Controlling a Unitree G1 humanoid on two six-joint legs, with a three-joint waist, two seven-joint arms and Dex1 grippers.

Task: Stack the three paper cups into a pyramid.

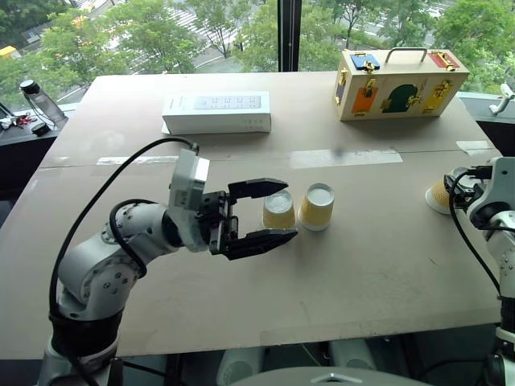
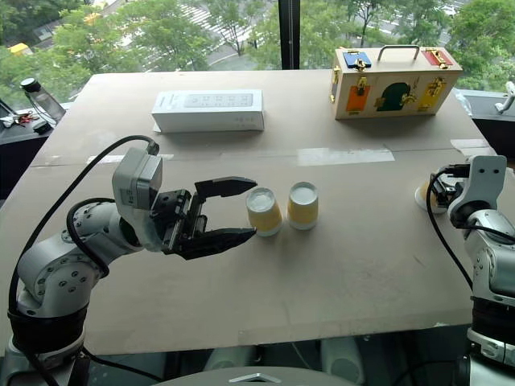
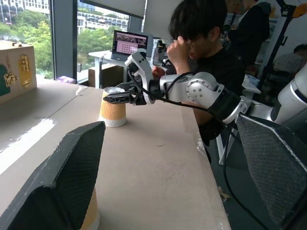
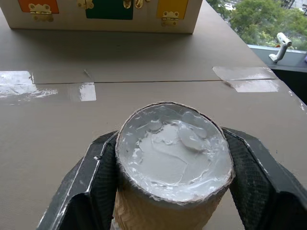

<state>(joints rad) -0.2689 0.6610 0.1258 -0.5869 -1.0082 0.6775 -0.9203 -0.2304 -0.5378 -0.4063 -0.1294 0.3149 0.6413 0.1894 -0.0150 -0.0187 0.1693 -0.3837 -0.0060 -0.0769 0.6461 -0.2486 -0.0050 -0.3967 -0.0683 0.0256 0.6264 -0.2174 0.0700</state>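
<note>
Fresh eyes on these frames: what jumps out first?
Two upside-down paper cups stand side by side mid-table, with the left hand open right beside them. At the table's right edge, the right hand is shut on a third cup, also upside down. A colourful latch box and a white box sit at the far side.

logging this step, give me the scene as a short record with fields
base cups: two paper cups upside down, side by side mid-table
third cup: upside down near the table's right edge
right hand: shut on the third cup
left hand: open, beside the left base cup, holding nothing
pyramid: not built, nothing on the base pair
other items: white box, wooden latch case
</note>
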